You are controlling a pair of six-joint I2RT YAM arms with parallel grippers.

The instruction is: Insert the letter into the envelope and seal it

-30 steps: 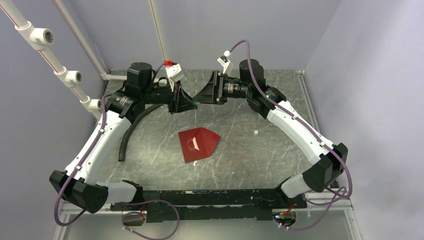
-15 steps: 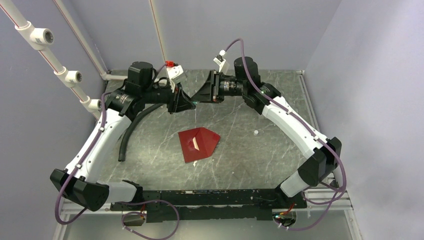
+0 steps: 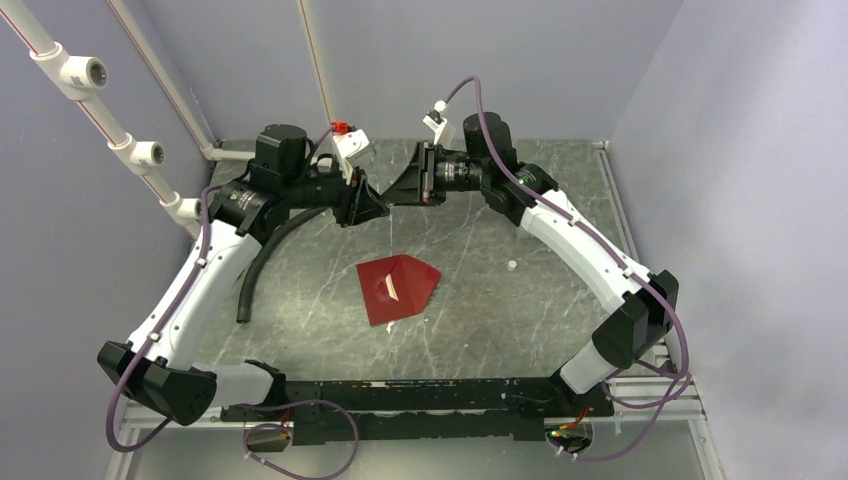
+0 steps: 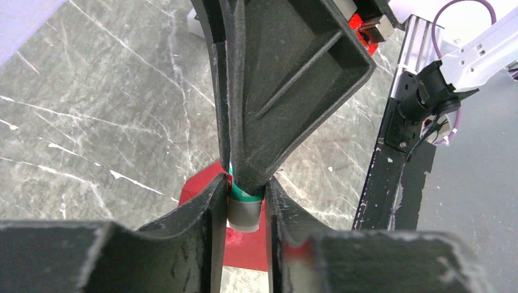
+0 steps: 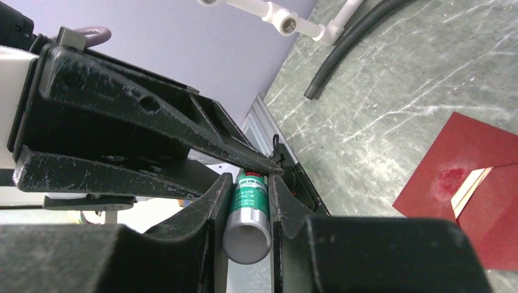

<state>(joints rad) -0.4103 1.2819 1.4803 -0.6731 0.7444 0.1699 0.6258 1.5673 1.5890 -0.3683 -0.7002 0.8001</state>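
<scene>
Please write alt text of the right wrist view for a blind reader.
The right gripper is closed on a small silver tube with a green label, whose far end the left gripper also pinches. At the frame's right edge, a dark red paper envelope lies on the grey-green marbled table.

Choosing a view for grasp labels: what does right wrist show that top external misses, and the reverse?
Only right wrist: a green-labelled glue stick held in the right gripper, and a blotch on the envelope. Only top external: the whole left arm and right arm, and a white speck on the table. Both: the envelope, the black hose, the left gripper meeting the right tip to tip.
</scene>
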